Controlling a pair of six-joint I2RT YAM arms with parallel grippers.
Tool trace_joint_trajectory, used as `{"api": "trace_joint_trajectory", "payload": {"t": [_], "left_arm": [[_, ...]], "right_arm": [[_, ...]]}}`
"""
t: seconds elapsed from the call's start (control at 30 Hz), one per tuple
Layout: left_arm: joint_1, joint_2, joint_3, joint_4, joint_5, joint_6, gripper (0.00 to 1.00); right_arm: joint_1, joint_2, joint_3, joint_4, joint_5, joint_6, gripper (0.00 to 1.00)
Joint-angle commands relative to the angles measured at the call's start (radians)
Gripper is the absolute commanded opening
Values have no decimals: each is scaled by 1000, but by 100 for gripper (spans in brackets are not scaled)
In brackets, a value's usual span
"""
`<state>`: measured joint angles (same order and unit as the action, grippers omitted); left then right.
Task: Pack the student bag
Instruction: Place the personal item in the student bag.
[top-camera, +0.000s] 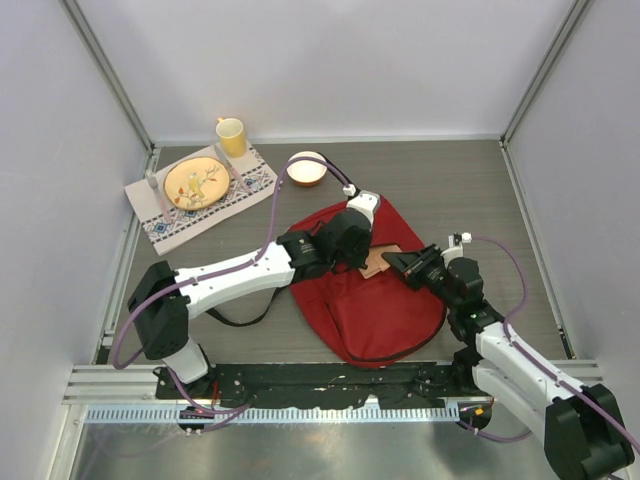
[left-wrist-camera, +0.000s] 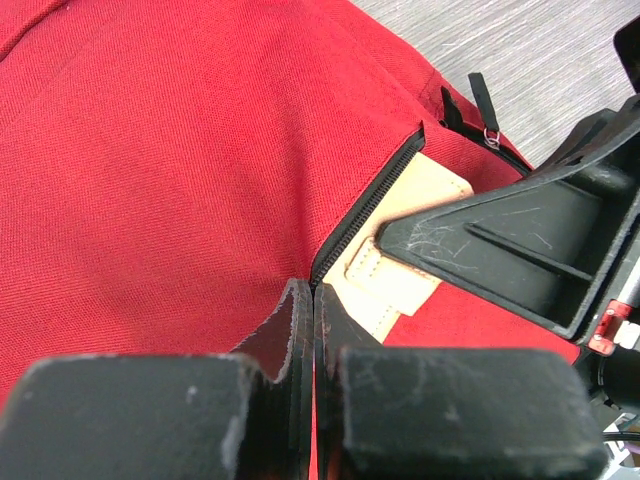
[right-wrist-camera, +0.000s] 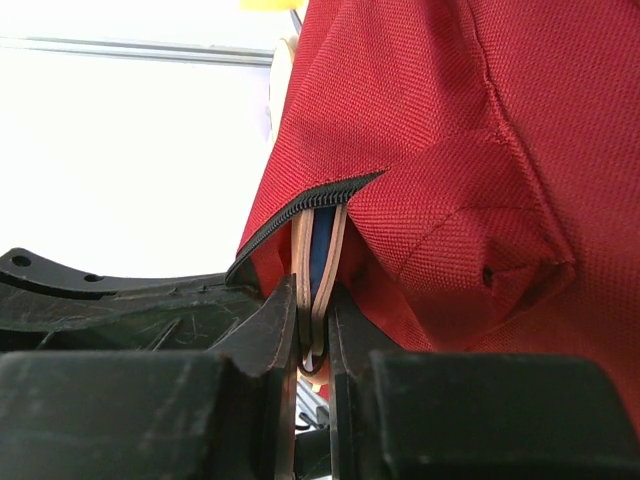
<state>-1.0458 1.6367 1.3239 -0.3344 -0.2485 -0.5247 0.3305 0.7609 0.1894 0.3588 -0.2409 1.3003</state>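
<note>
Grey tabletop (top-camera: 450, 180); left jaws pinch shut on the student bag (top-camera: 390, 310), right jaws clamp a tan wallet (left-wrist-camera: 388, 290).

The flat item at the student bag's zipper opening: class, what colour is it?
The flat item is light tan, best seen in the left wrist view.

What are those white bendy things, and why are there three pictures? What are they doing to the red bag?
Those are two robot arms, each ending in a two-finger pincher called a gripper. One picture looks down from above the table. The other two come from small cameras on the wrists. On the table lie a red student bag, a plate on a cloth, a yellow cup and a bowl. The left gripper is shut at the edge of the bag's zip pocket and seems to pinch it. The right gripper is clamped on a flat tan case, whose end sits in that opening.
</note>
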Motion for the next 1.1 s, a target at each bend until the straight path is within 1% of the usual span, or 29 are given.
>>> {"api": "trace_joint_trajectory", "payload": {"t": [0.0, 0.17, 0.27, 0.3, 0.43, 0.47, 0.57, 0.73, 0.77, 0.87, 1.07], "left_arm": [[0, -21, 54, 12, 2, -17, 0], [0, -32, 58, -2, -6, -12, 0], [0, -34, 58, -6, -9, -14, 0], [0, -37, 57, -6, -9, -14, 0], [1, -47, 55, -2, -3, -23, 0], [0, -49, 57, 1, -3, -24, 0], [0, -58, 57, 8, -3, -32, 0], [0, -78, 57, 11, -11, -44, 0], [0, -81, 57, 11, -11, -44, 0], [0, -81, 58, 11, -11, -46, 0], [0, -83, 51, 18, -9, -49, 0]], "right_arm": [[34, 63, 27, 158, 115, -9, 1], [116, 140, 57, 222, 190, -38, 1], [153, 161, 91, 198, 236, -73, 1], [157, 167, 96, 201, 279, -76, 1], [163, 209, 117, 209, 327, -82, 1], [165, 241, 116, 219, 336, -78, 1], [185, 290, 111, 295, 383, -56, 1], [228, 370, 125, 388, 485, -75, 1], [232, 383, 124, 438, 500, -75, 1], [249, 432, 119, 511, 560, -62, 1], [272, 521, 137, 549, 624, -73, 9]]}}
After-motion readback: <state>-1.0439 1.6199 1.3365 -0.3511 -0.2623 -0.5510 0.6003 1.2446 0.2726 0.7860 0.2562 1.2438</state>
